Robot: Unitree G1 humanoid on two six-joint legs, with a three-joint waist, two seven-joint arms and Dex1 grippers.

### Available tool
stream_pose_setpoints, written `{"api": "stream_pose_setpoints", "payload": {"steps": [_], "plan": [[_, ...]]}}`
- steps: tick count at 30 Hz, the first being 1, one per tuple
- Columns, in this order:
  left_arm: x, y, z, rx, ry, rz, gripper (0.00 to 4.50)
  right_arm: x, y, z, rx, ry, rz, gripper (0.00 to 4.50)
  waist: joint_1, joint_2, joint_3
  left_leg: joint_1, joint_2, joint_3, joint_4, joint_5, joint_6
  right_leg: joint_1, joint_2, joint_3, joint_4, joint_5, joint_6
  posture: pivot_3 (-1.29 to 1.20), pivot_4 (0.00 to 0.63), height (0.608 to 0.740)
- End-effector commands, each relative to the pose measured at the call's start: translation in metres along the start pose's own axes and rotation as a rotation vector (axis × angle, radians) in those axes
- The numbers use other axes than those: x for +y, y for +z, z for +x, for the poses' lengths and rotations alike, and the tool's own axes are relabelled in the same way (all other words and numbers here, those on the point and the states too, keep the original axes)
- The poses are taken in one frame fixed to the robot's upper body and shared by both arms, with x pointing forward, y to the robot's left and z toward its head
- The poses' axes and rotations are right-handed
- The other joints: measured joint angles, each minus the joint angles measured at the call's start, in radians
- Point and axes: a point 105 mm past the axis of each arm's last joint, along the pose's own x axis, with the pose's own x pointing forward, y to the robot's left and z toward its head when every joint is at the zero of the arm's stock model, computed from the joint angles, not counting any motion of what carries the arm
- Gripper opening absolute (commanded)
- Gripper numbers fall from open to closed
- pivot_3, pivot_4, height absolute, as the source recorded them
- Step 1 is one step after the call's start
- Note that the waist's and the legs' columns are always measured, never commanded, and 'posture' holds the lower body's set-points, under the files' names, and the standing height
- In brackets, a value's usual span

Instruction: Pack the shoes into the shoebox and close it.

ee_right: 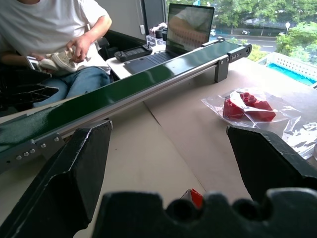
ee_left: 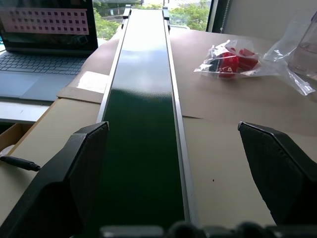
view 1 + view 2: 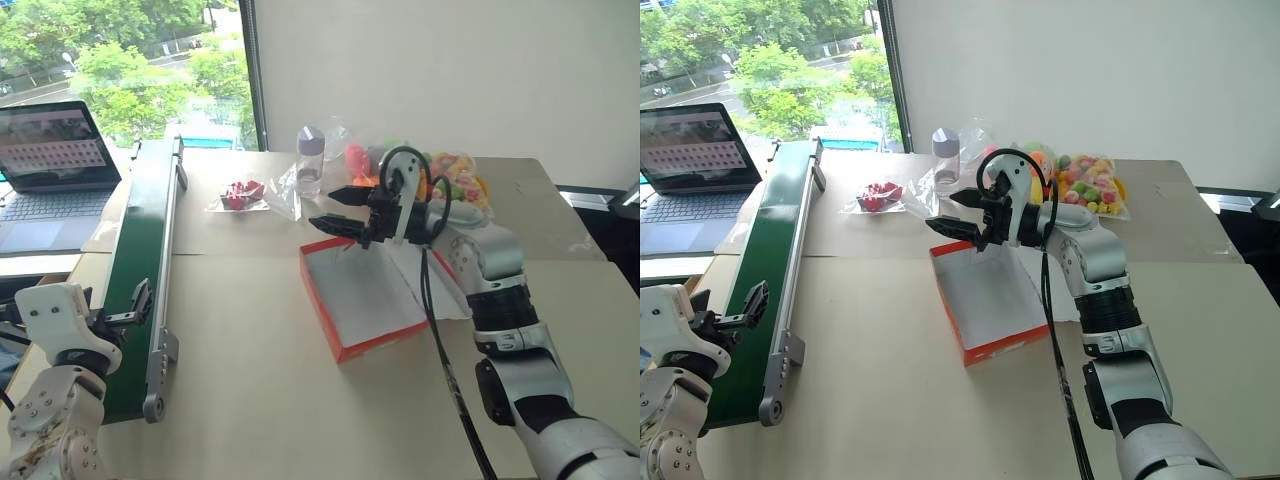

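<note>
Shoebox lying open mid-tabletop, conveyor running along its left.

Sitting behind the shoebox: a bagged item, a bottle just to its right, and a sweets bag further right. Standing left of the conveyor, off the tabletop edge: a laptop. Hovering over the shoebox's far edge: right gripper. Hanging beside the conveyor's near end: left gripper. Sitting beyond the conveyor, in the right wrist view: a person holding a shoe.
</note>
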Motion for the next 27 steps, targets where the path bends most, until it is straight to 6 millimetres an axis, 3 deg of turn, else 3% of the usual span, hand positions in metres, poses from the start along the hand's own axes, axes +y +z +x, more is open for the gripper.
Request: {"api": "stream_pose_setpoints", "payload": {"steps": [1,5,10,16,21,27], "plan": [[0.001,0.008,0.005,-0.054,0.011,0.019,4.50,0.000,0.008,-0.002,-0.036,-0.017,-0.061,4.44,0.000,0.000,0.000,0.000,0.000,0.000,0.000,0.000,0.000,0.000,0.000,0.000,0.000,0.000,0.000,0.00,0.150,0.740],[0.009,0.007,0.018,-0.063,0.051,0.012,4.50,-0.003,0.002,-0.001,-0.027,-0.056,-0.061,4.44,0.002,0.000,0.000,0.000,0.000,0.000,0.000,0.000,0.000,0.000,0.000,-0.001,-0.001,0.000,-0.002,0.00,0.150,0.740],[0.031,0.002,0.019,-0.036,0.159,0.055,4.50,-0.007,0.004,0.001,-0.029,-0.102,-0.100,4.44,-0.002,0.000,0.000,-0.001,0.000,0.000,0.000,0.000,0.000,0.000,-0.001,0.000,-0.002,0.001,-0.001,0.00,0.150,0.740],[0.042,-0.005,0.022,-0.001,0.243,0.064,4.50,-0.018,0.005,0.004,-0.054,-0.212,-0.211,4.44,0.000,0.000,0.000,-0.002,0.000,0.001,-0.002,0.000,0.000,-0.002,-0.001,-0.001,-0.002,0.002,0.000,0.00,0.150,0.740],[0.045,-0.002,0.026,-0.008,0.277,0.061,4.50,-0.019,0.005,0.007,-0.061,-0.198,-0.195,4.44,-0.001,0.000,0.000,-0.003,0.000,0.001,-0.002,-0.001,0.000,-0.003,-0.001,-0.001,-0.003,0.001,0.000,0.00,0.150,0.740],[0.035,0.005,0.032,-0.034,0.205,0.045,4.50,-0.012,0.004,0.008,-0.061,-0.107,-0.138,4.44,0.000,0.000,0.000,-0.005,0.000,0.001,-0.002,-0.001,0.000,-0.004,-0.002,-0.001,-0.003,0.002,-0.001,0.00,0.150,0.740]]}}
